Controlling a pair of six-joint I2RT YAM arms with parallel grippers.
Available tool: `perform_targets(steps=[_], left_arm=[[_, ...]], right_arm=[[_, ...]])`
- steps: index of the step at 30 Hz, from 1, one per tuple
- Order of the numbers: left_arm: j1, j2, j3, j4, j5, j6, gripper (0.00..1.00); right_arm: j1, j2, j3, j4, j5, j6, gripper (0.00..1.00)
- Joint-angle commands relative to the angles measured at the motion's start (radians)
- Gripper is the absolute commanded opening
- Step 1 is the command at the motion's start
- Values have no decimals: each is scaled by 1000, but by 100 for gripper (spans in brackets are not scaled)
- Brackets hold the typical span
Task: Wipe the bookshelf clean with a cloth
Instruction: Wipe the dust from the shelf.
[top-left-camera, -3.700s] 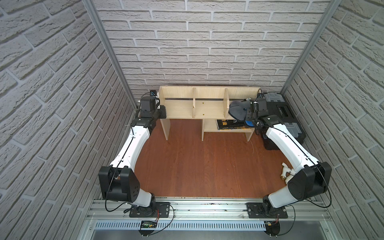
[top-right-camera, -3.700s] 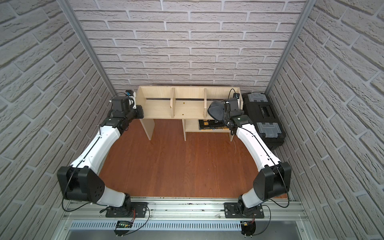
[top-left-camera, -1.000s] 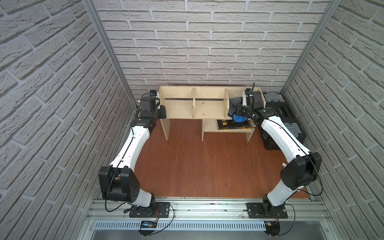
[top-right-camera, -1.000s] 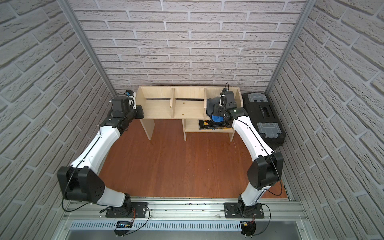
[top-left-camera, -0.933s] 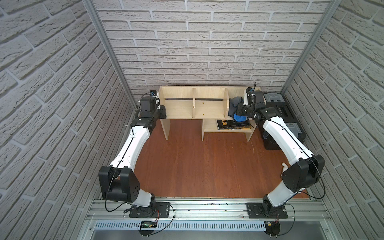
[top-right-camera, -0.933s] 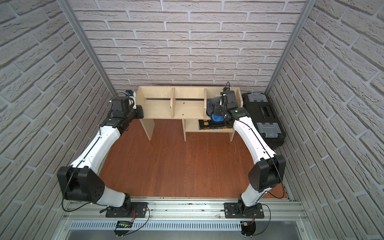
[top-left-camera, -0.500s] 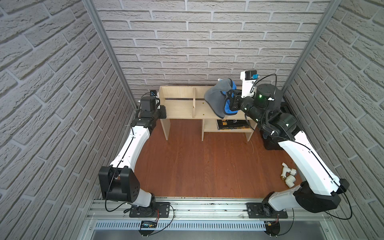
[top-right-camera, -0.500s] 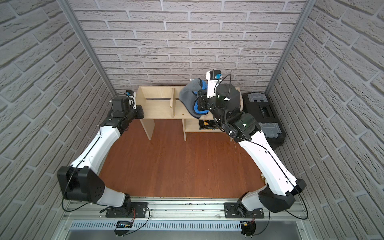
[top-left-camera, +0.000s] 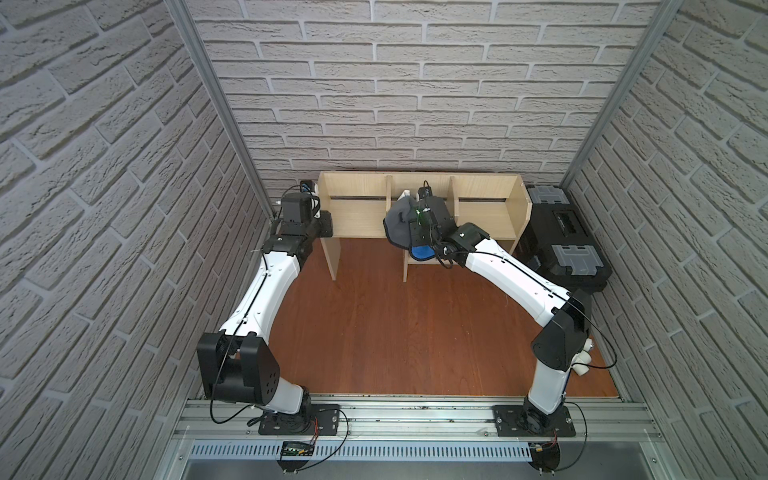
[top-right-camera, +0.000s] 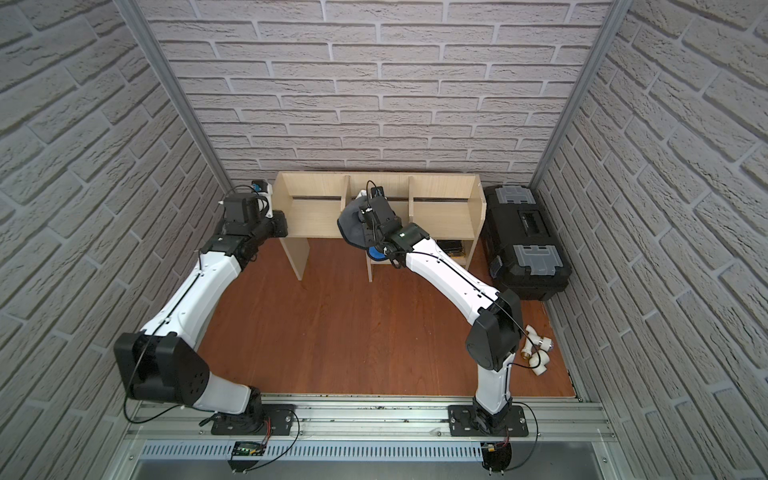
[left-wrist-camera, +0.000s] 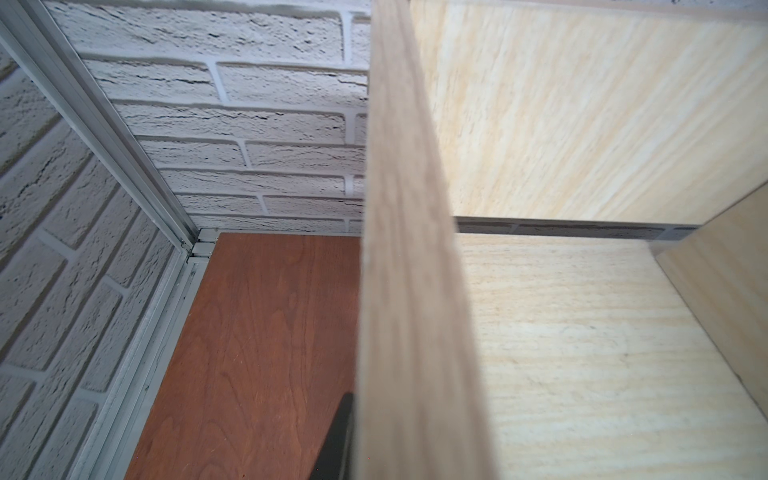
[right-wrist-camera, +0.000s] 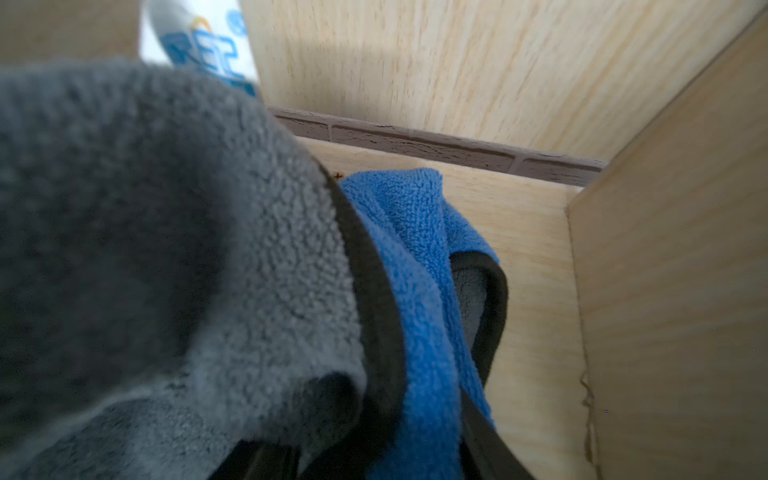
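A: Grey brick walls (top-left-camera: 415, 83), brown tabletop (top-left-camera: 374, 324). How far along?
B: Midway, I'd judge. The left end effector (top-left-camera: 323, 221) clamps the bookshelf (top-left-camera: 357, 214) end panel at 11 o'clock. The cloth (top-left-camera: 397, 224) is in the middle bay (top-left-camera: 440, 189) at 12, draped over the right end effector (top-left-camera: 413, 226); its grip I cannot tell.
A: Counts?
B: One bookshelf, three bays, one cloth, one toolbox (top-left-camera: 565, 237).

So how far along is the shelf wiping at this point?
Done: cannot tell; the bookshelf shows no visible dirt or wiped marks. In hand: the cloth hangs at the right gripper in the middle compartment, while the left gripper appears to clamp the shelf's end panel. Remaining: likely the other compartments, which the cloth is not touching.
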Motion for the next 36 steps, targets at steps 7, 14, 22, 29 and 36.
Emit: perform_targets(steps=[7, 14, 22, 29, 36], left_arm=[[5, 1, -24, -38, 71, -119, 0], [4, -1, -27, -37, 70, -120, 0], [-4, -5, -25, -39, 67, -116, 0], [-9, -15, -27, -36, 68, -116, 0], [-11, -21, -28, -30, 95, -116, 0]], right_arm=[[59, -138, -75, 69, 88, 6, 84], [56, 113, 150, -1, 34, 43, 79], [20, 128, 139, -85, 247, 120, 24], [-22, 90, 106, -66, 328, 112, 3], [-56, 257, 296, 15, -6, 73, 3]])
